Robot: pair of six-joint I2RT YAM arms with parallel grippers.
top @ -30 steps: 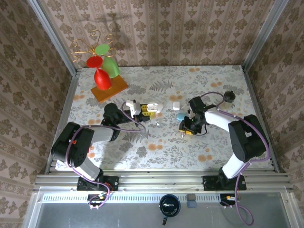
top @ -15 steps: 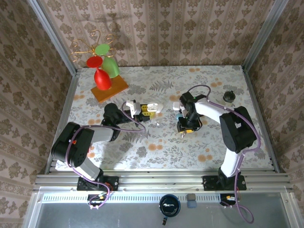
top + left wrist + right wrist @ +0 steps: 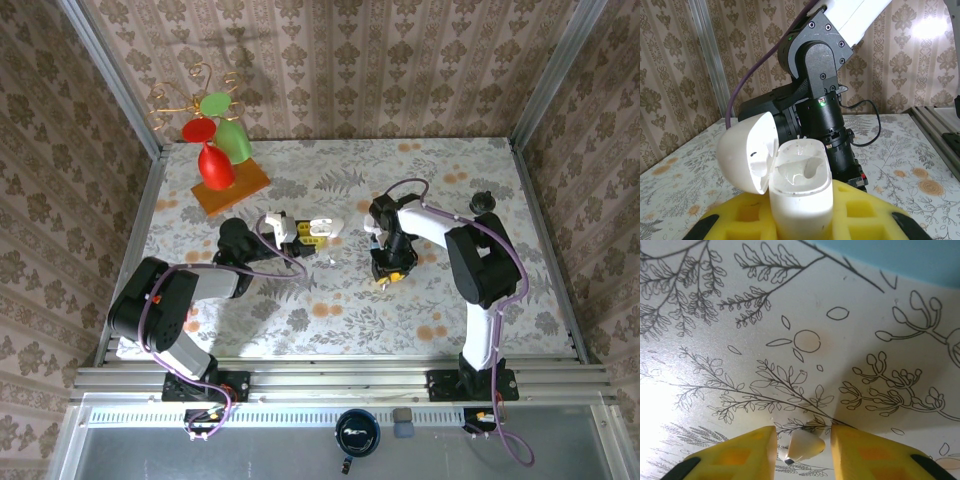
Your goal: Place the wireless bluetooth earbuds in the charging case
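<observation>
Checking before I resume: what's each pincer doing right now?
Left pincer: shut on the open white charging case.
Right pincer: astride a white earbud; grip cannot be told.

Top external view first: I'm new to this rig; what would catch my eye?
Red and green glasses on a wooden board at the far left stand out. Nearer, the left gripper holds an open white charging case, and a tiny white earbud sits between the right gripper's yellow fingers.

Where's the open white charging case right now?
Seen from the left wrist, the case stands between the left gripper's yellow jaws, lid open, right arm just beyond.
</observation>
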